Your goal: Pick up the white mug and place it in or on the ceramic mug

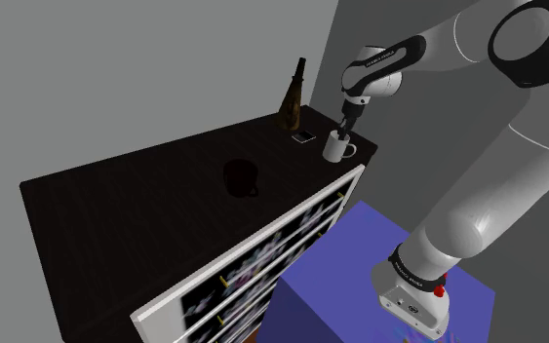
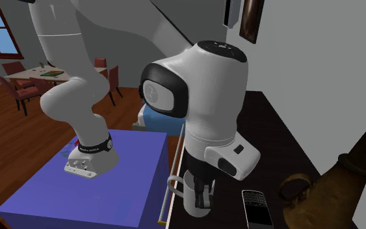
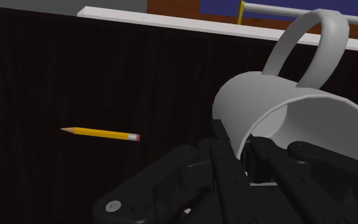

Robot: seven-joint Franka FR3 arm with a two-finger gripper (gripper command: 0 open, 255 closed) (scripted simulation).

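A white mug (image 1: 338,148) stands near the right corner of the dark cabinet top (image 1: 116,205), handle toward the front edge. My gripper (image 1: 345,124) comes down on it from above and is shut on the mug's rim wall. In the wrist view one finger sits inside the mug (image 3: 298,114) and one outside, my gripper (image 3: 244,151) clasping the wall. The second exterior view has the mug (image 2: 189,194) under my hand (image 2: 204,195). A dark mug (image 1: 240,177) stands at the middle of the top, well to the shoulder view's left of the white mug.
A tall brown bottle (image 1: 293,97) and a small phone (image 1: 304,136) lie behind the white mug. A yellow pencil (image 3: 101,133) rests on the top beside it. The shelf front (image 1: 262,253) drops below the edge, and the blue stand (image 1: 340,283) lies beside it.
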